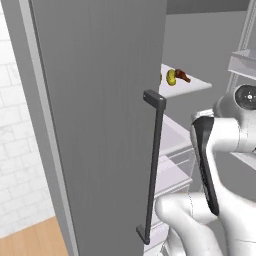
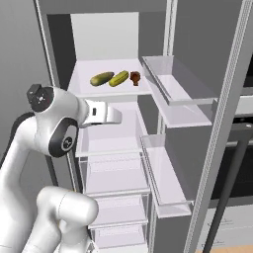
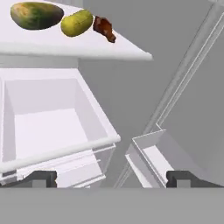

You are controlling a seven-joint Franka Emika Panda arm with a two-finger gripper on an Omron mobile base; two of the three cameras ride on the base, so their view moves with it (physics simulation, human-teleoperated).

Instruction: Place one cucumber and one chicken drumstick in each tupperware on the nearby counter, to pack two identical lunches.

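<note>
Packing has begun, as far as I can judge: in the upper left of the hand view, two cucumbers (image 3: 36, 15) (image 3: 77, 22) and only one chicken drumstick (image 3: 104, 29) lie in a row on the white fridge shelf (image 3: 87, 48). My pincer (image 3: 112, 178) is spread wide and empty, aimed below that shelf toward the drawer (image 3: 52, 127), my forearm extended into the open fridge.

On the white upper fridge shelf (image 2: 79, 84), two green oblong cucumbers (image 2: 102, 78) (image 2: 118, 78) lie side by side, a brown chicken drumstick (image 2: 135, 76) just right of them; clear plastic drawers (image 2: 116, 173) sit below.
</note>
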